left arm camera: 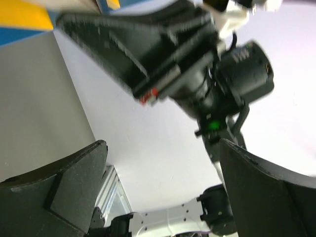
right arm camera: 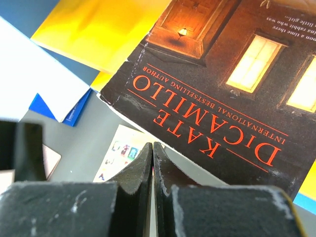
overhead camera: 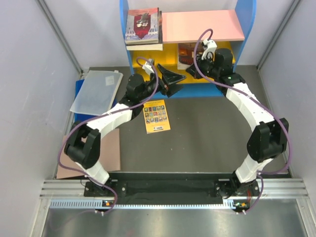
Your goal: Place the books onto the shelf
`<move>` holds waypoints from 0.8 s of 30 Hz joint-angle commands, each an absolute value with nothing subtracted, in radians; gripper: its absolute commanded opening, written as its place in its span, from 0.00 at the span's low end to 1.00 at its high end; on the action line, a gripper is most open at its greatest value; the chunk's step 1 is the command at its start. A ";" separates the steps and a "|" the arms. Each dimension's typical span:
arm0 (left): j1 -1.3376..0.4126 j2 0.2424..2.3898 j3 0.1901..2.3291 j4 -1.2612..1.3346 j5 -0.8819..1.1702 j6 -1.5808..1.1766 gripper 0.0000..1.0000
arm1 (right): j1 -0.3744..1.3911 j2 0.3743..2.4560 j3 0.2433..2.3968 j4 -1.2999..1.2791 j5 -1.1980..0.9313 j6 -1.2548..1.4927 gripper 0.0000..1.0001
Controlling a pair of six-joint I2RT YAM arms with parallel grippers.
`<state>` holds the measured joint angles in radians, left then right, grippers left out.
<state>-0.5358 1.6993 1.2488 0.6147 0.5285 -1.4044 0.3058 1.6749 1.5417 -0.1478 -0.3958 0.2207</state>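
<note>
You have a dark grey desk [overhead camera: 207, 128] closed in by pale walls [overhead camera: 29, 74] on the left, the right and behind, with a metal rail [overhead camera: 64, 187] along its near edge.

At the far left corner lies a translucent plastic folder [overhead camera: 97, 91] on a blue board. Near the left edge, closer to the rail, a brown cardboard sheet [overhead camera: 112, 150] lies partly under the left arm.

The left gripper [overhead camera: 174, 81] hangs over the far middle of the desk, its jaws spread wide with nothing between them. In its own wrist view you see both fingers [left arm camera: 74, 187] far apart. Beyond them you see the white wall and the blurred right wrist, with parts of the shelf and the desk at the left.

The yellow book [overhead camera: 157, 116] lies flat at the middle of the desk, just on the near side of the left gripper.

The shelf [overhead camera: 249, 29] stands at the far edge. A stack of books [overhead camera: 143, 24] lies on its top at the left end, beside the bare pink top board [overhead camera: 202, 25]. Under the pink board a dark book [overhead camera: 185, 52] stands on a yellow board.

The right gripper [overhead camera: 193, 70] is in front of this compartment. The top view does not show its jaws clearly. The right wrist view does: the right gripper [right arm camera: 152, 148] is pressed fully together, with nothing between its fingers. Just beyond its tips is the dark book [right arm camera: 212, 74], with lit windows and red letters. You cannot tell if they touch. Lower in the view the yellow book [right arm camera: 121, 150] shows small.
</note>
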 commanded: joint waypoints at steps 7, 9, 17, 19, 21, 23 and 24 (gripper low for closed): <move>-0.560 1.413 0.933 0.508 0.460 -1.220 0.99 | 0.336 1.655 1.573 -0.118 -0.403 0.210 0.00; -0.558 1.370 0.908 0.393 0.434 -1.143 0.99 | 0.350 1.625 1.549 -0.124 -0.396 0.206 0.00; -0.548 1.261 0.873 0.072 0.312 -0.884 0.99 | 0.408 1.506 1.393 -0.156 -0.336 0.196 0.00; -0.534 1.255 0.865 0.005 0.296 -0.844 0.99 | 0.425 1.482 1.355 -0.161 -0.330 0.199 0.00; -0.525 1.258 0.865 -0.064 0.259 -0.792 0.99 | 0.457 1.470 1.327 -0.164 -0.318 0.202 0.00; -0.512 1.264 0.864 -0.127 0.218 -0.758 0.99 | 0.483 1.468 1.283 -0.163 -0.307 0.213 0.00; -0.509 1.266 0.858 -0.136 0.212 -0.746 0.99 | 0.489 1.470 1.263 -0.157 -0.308 0.224 0.00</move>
